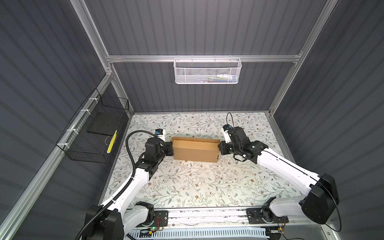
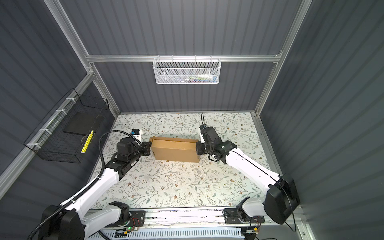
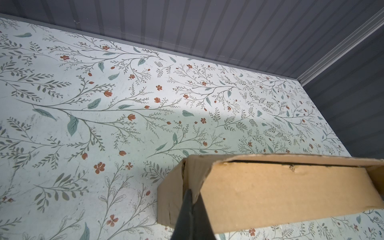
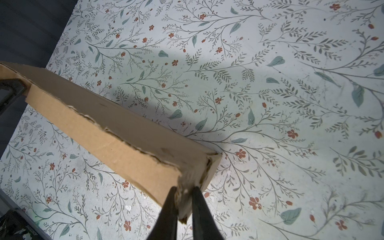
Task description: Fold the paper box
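The left gripper [image 1: 170, 148] is pinched tight on the end wall of the plain brown box [image 1: 195, 150] — its fingers [image 3: 185, 218] meet on the cardboard edge. A label [image 1: 160, 136] on the camera [image 1: 161, 133] just behind it is too small to read. The box spans between both grippers over the flowered table [image 1: 187, 187]. The right gripper [image 1: 220, 148] clamps the opposite end wall — fingers [image 4: 168, 212] barely apart, cardboard between.

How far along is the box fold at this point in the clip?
Done: the paper box already has a closed rectangular shape. In hand: the left gripper and right gripper each pinch one end between their fingers. Left: a dark gap shows along one long seam, so the lid probably needs pressing shut.
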